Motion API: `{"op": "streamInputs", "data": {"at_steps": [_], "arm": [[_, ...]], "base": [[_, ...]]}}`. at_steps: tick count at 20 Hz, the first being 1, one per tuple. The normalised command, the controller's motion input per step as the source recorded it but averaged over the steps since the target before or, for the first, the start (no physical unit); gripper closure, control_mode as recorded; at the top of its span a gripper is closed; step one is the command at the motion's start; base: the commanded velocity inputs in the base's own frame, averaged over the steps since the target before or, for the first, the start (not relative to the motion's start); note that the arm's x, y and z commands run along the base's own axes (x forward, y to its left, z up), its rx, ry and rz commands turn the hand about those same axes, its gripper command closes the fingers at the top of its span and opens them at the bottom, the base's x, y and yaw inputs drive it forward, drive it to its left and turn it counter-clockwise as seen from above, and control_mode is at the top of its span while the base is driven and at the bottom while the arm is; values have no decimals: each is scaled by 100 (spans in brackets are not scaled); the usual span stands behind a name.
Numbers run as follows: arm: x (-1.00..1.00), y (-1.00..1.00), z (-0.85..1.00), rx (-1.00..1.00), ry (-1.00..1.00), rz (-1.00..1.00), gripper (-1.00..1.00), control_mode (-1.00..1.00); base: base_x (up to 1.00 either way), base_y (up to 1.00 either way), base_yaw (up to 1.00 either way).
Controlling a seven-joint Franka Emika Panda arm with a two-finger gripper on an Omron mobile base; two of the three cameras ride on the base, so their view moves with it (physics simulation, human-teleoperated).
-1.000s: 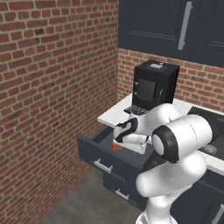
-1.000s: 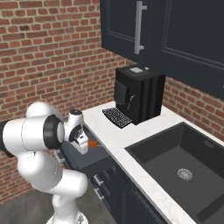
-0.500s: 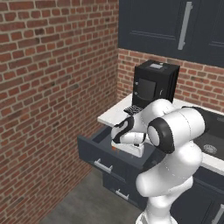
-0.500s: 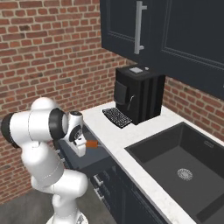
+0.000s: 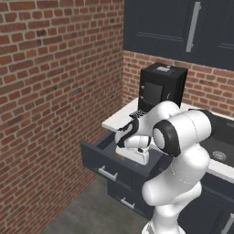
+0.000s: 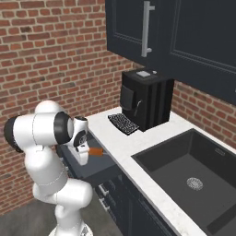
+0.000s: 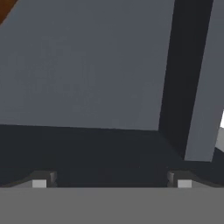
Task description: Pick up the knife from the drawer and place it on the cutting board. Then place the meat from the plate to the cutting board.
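Drawer (image 5: 98,160) pulled out under the white tabletop (image 6: 138,152). Hand (image 7: 111,179) lowered inside it, released, fingers wide apart, grasping nothing, over the bare grey drawer floor. Knife (image 6: 96,151) in the drawer, orange handle just beside the hand. Coffee machine (image 6: 146,99) on the tabletop behind.

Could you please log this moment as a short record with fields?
drawer: pulled open below the counter
knife: orange handle visible in the drawer, beside the hand
claw: open, inside the drawer, holding nothing
coffee machine: on the counter against the brick wall
sink: set in the counter, right of the machine
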Motion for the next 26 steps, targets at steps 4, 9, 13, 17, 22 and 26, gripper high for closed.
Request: {"op": "streamInputs", "data": {"at_steps": [4,9,13,17,22,26], "arm": [[-37,11,0,1,2,-7,-100,-100],[-72,17,-17,2,6,-4,-100,-100],[-96,26,-22,4,6,-3,-100,-100],[-100,51,-24,2,3,-1,-100,-100],[-89,76,9,0,0,0,-100,-100],[-32,90,56,0,0,0,-100,-100]], "base": [[0,0,0],[0,0,0],[0,0,0],[0,0,0],[0,0,0],[0,0,0]]}}
